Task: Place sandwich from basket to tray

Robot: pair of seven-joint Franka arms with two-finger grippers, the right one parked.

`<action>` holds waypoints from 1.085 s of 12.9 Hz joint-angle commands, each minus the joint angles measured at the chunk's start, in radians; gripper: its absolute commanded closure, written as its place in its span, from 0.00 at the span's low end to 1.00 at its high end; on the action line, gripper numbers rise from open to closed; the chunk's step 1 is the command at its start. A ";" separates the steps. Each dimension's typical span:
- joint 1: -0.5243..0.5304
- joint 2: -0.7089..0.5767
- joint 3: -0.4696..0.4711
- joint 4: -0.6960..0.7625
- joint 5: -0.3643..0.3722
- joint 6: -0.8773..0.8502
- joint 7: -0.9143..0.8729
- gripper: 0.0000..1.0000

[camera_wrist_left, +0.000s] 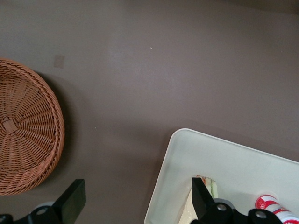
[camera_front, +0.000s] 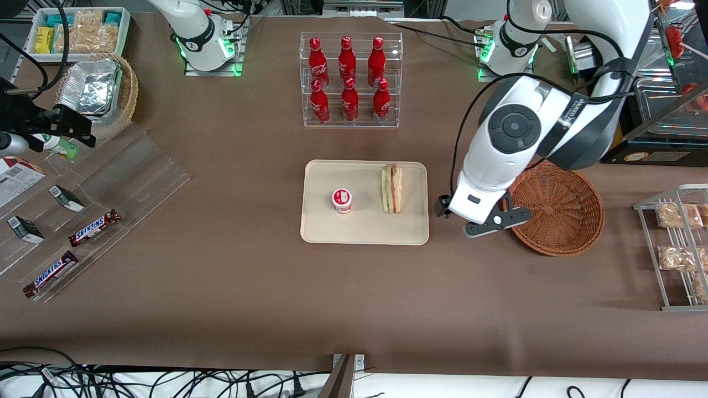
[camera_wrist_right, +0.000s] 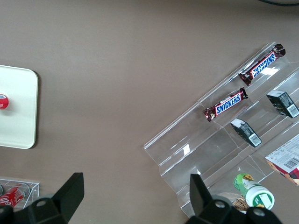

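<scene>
- The tray is the landmark here, in the middle of the table; a small red-and-white cup stands on it, toward the parked arm's end.
- The sandwich lies on the tray beside that cup, along the edge nearest the working arm, fully inside the rim. Nothing is touching it.
- The gripper hangs over bare table just off the tray's edge, between the tray and the basket. In the wrist view its fingers are spread wide and hold nothing.
- The basket sits a little way off the tray toward the working arm's end. What shows of its inside looks empty, though the arm covers part of it in the front view, so I can only say so for the visible part.
- Judged from this, the placing is done: sandwich out of the basket, resting on the tray, released. What seems left is only for the arm to pull clear.
</scene>
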 commanded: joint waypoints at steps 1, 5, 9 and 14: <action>0.041 -0.028 -0.009 0.001 -0.045 -0.023 0.043 0.00; 0.101 -0.150 0.047 -0.002 -0.166 -0.114 0.259 0.00; 0.046 -0.301 0.264 -0.013 -0.301 -0.263 0.551 0.00; 0.040 -0.379 0.359 -0.033 -0.322 -0.333 0.778 0.00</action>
